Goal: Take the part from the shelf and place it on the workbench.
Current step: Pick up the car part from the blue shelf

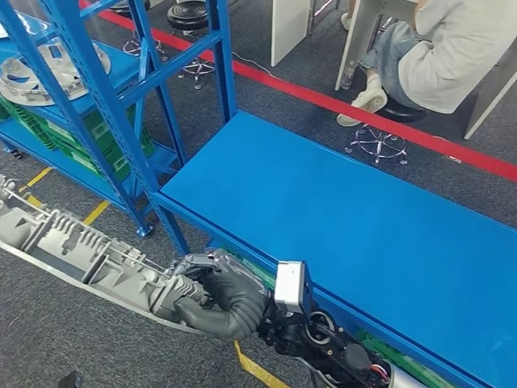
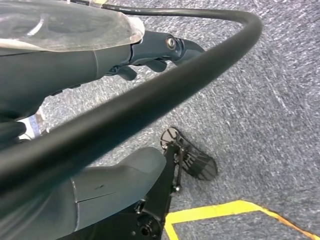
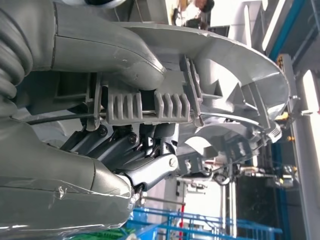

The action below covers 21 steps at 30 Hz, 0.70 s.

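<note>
The blue table (image 1: 366,218) spans centre and right of the frame, its top bare. At lower left, over grey carpet, the long grey ribbed part (image 1: 79,246) is gripped by the right hand (image 1: 229,295). The left hand (image 2: 151,50) hangs with fingers curled on nothing.

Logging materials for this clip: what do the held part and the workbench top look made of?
The part in the right hand looks like moulded grey plastic, matte, with thin ribs and clips; cast metal cannot be ruled out. The workbench top looks like blue painted metal, smooth with a slight sheen.
</note>
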{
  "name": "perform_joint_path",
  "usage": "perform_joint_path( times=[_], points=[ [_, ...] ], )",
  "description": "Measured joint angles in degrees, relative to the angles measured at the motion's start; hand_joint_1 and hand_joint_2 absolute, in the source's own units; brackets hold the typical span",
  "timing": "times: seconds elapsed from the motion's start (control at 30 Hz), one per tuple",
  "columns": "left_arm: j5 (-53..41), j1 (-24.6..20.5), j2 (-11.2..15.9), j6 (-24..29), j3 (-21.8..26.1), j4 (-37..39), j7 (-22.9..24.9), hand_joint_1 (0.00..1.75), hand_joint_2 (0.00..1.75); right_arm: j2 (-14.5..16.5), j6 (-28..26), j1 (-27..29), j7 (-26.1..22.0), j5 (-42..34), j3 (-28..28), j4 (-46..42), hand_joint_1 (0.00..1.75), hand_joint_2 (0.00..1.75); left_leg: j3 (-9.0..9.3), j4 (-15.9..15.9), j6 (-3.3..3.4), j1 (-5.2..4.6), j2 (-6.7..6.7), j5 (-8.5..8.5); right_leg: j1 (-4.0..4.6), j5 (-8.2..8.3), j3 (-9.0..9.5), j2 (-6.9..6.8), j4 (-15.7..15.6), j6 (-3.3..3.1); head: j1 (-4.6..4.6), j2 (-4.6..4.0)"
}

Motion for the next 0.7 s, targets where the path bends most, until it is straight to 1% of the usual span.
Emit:
perform_joint_path(
  times=[0.03, 0.07, 0.1, 0.13, 0.17, 0.2, 0.23, 0.27, 0.3, 0.33, 0.37, 0.4, 0.43, 0.47, 0.5, 0.53, 0.57, 0.6, 0.63, 0.67, 0.7],
  points=[
    [0.1, 0.0, 0.0, 0.1, 0.0, 0.0, 0.0, 0.0, 1.75, 0.0, 0.1, -0.1, -0.1, 0.0, 0.3, 0.3, 1.71, 1.75, 0.04, 0.0, 0.01, -0.02, -0.21, -0.05, -0.11, -1.66, -2.26, 0.0, 4.4, 0.08, 0.19, 0.0],
    [0.3, 0.0, 0.0, 0.2, 0.0, 0.0, 0.0, 0.0, 1.75, 0.0, 0.2, -0.1, -0.2, 0.0, 0.6, 0.7, 1.71, 1.75, 0.08, 0.1, -0.04, -0.01, -0.52, -0.09, -0.23, -2.34, -3.95, 0.0, 7.4, 0.14, 0.3, 0.0],
    [0.4, 0.0, 0.0, 0.2, 0.0, 0.0, 0.0, 0.0, 1.75, 0.1, 0.2, -0.1, -0.2, 0.0, 0.8, 1.0, 1.71, 1.75, 0.16, 0.1, -0.12, 0.01, -0.93, -0.15, -0.33, -1.75, -4.6, 0.01, 8.0, 0.15, 0.38, 0.0],
    [0.5, 0.0, 0.0, 0.2, 0.0, 0.0, 0.0, 0.0, 1.75, 0.1, 0.2, -0.1, -0.2, 0.0, 0.9, 1.3, 1.71, 1.75, 0.32, 0.1, -0.24, 0.05, -1.43, -0.23, -0.45, 0.08, -3.96, 0.11, 6.0, 0.12, 0.47, 0.0],
    [0.6, 0.0, 0.0, 0.3, 0.0, 0.0, 0.0, 0.0, 1.75, 0.2, 0.2, -0.2, -0.2, 0.0, 1.1, 1.6, 1.71, 1.75, 0.53, 0.2, -0.41, 0.1, -1.99, -0.34, -0.57, 2.69, -2.32, 0.52, 2.0, 0.05, 0.59, 0.0],
    [0.6, 0.0, 0.0, 0.3, 0.0, 0.0, 0.0, 0.0, 1.75, 0.3, 0.2, -0.2, -0.2, 0.0, 1.3, 1.8, 1.71, 1.75, 0.69, 0.3, -0.65, 0.12, -2.55, -0.43, -0.69, 4.86, -0.42, 1.58, -2.4, -0.04, 0.72, 0.0],
    [0.7, 0.0, 0.0, 0.4, 0.0, 0.0, 0.0, 0.0, 1.75, 0.4, 0.2, -0.3, -0.2, 0.0, 1.5, 2.1, 1.71, 1.75, 0.7, 0.4, -0.95, 0.08, -3.11, -0.48, -0.8, 6.38, 1.18, 2.6, -6.2, -0.12, 0.78, 0.0],
    [0.8, -0.1, 0.0, 0.5, 0.0, 0.0, 0.0, 0.0, 1.75, 0.6, 0.3, -0.4, -0.3, 0.0, 1.7, 2.3, 1.71, 1.75, 0.57, 0.5, -1.32, 0.12, -3.6, -0.44, -0.79, 7.08, 2.27, 3.45, -8.4, -0.21, 0.76, 0.0],
    [0.9, -0.1, 0.0, 0.6, 0.0, 0.0, 0.0, 0.0, 1.75, 0.7, 0.3, -0.4, -0.3, 0.0, 1.8, 2.5, 1.71, 1.75, 0.35, 0.6, -1.75, 0.2, -4.09, -0.32, -0.65, 7.02, 2.68, 3.86, -9.2, -0.38, 0.7, 0.0],
    [1.1, 0.0, 0.0, 0.7, 0.0, 0.0, 0.1, 0.0, 1.75, 0.8, 0.3, -0.5, -0.3, 0.0, 2.0, 2.7, 1.71, 1.75, 0.15, 0.5, -2.22, 0.34, -4.59, -0.14, -0.49, 7.12, 2.86, 3.51, -9.4, -0.63, 0.63, 0.0],
    [1.2, 0.1, 0.0, 0.9, 0.0, 0.0, 0.2, 0.0, 1.75, 1.0, 0.4, -0.6, -0.3, 0.0, 2.2, 2.8, 1.71, 1.75, 0.01, 0.5, -2.61, 0.55, -4.77, -0.09, -0.45, 7.32, 3.06, 2.96, -9.6, -1.04, 0.58, 0.0],
    [1.4, 0.2, 0.0, 1.0, 0.0, 0.1, 0.4, 0.0, 1.75, 1.2, 0.4, -0.7, -0.3, 0.1, 2.4, 3.0, 1.71, 1.75, -0.26, 1.0, -2.9, 0.62, -4.22, -0.42, -0.46, 7.53, 3.16, 2.35, -9.8, -1.48, 0.5, 0.0],
    [1.5, 0.3, -0.1, 1.2, 0.0, 0.1, 0.5, 0.0, 1.75, 1.4, 0.5, -0.9, -0.4, 0.1, 2.5, 3.1, 1.71, 1.75, -1.01, 2.5, -3.12, 0.61, -3.18, -1.37, -0.54, 7.75, 3.25, 1.69, -10.1, -1.88, 0.22, 0.0],
    [1.6, 0.2, -0.1, 1.3, 0.0, 0.1, 0.7, 0.0, 1.75, 1.5, 0.6, -1.0, -0.4, 0.0, 2.6, 3.3, 1.71, 1.75, -2.37, 5.3, -3.27, 0.58, -1.87, -2.93, -0.58, 7.91, 3.31, 0.96, -10.3, -2.17, -0.21, 0.0],
    [1.6, 0.1, -0.1, 1.5, 0.0, 0.1, 0.8, 0.0, 1.75, 1.6, 0.7, -1.1, -0.4, 0.0, 2.7, 3.4, 1.71, 1.75, -4.3, 9.2, -3.45, 0.53, -0.69, -4.85, -0.47, 7.92, 3.25, 0.27, -10.4, -2.33, -0.66, 0.0],
    [1.7, 0.0, -0.1, 1.6, 0.0, 0.1, 0.8, 0.0, 1.75, 1.6, 0.7, -1.1, -0.5, 0.0, 2.8, 3.7, 1.71, 1.75, -6.47, 13.5, -3.63, 0.54, -0.1, -6.67, -0.38, 7.9, 3.16, -0.45, -10.4, -2.42, -1.1, 0.0],
    [1.7, 0.0, -0.1, 1.7, 0.0, 0.1, 0.9, 0.0, 1.75, 1.6, 0.8, -1.1, -0.6, 0.0, 3.0, 3.9, 1.71, 1.75, -8.14, 16.8, -3.78, 0.56, 0.17, -7.73, -0.29, 7.86, 3.1, -1.18, -10.4, -2.45, -1.38, 0.0],
    [1.8, 0.1, -0.1, 1.8, 0.0, 0.1, 1.0, 0.0, 1.75, 1.7, 0.8, -1.1, -0.6, 0.0, 3.1, 4.0, 1.71, 1.75, -8.81, 18.0, -3.89, 0.58, 0.36, -7.74, -0.25, 7.79, 3.07, -1.86, -10.3, -2.46, -1.58, 0.0],
    [1.8, 0.2, -0.2, 1.9, 0.0, 0.1, 1.0, 0.0, 1.75, 1.7, 0.8, -1.1, -0.6, 0.0, 3.2, 4.2, 1.71, 1.75, -8.17, 16.9, -3.93, 0.59, 0.58, -6.69, -0.23, 7.7, 3.11, -2.5, -10.3, -2.44, -1.79, 0.0],
    [1.8, 0.2, -0.1, 1.9, 0.0, 0.1, 1.0, 0.0, 1.75, 1.7, 0.8, -1.1, -0.6, 0.0, 3.3, 4.3, 1.71, 1.75, -6.29, 13.4, -3.94, 0.6, 0.99, -4.86, -0.23, 7.57, 3.19, -3.09, -10.3, -2.36, -1.99, 0.0],
    [1.8, 0.2, -0.1, 2.0, 0.0, 0.1, 1.0, 0.0, 1.75, 1.8, 0.8, -1.1, -0.6, 0.0, 3.4, 4.4, 1.71, 1.75, -3.78, 8.6, -3.89, 0.58, 1.97, -3.08, -0.16, 7.4, 3.32, -3.62, -10.3, -2.19, -2.21, 0.0]
  ],
)
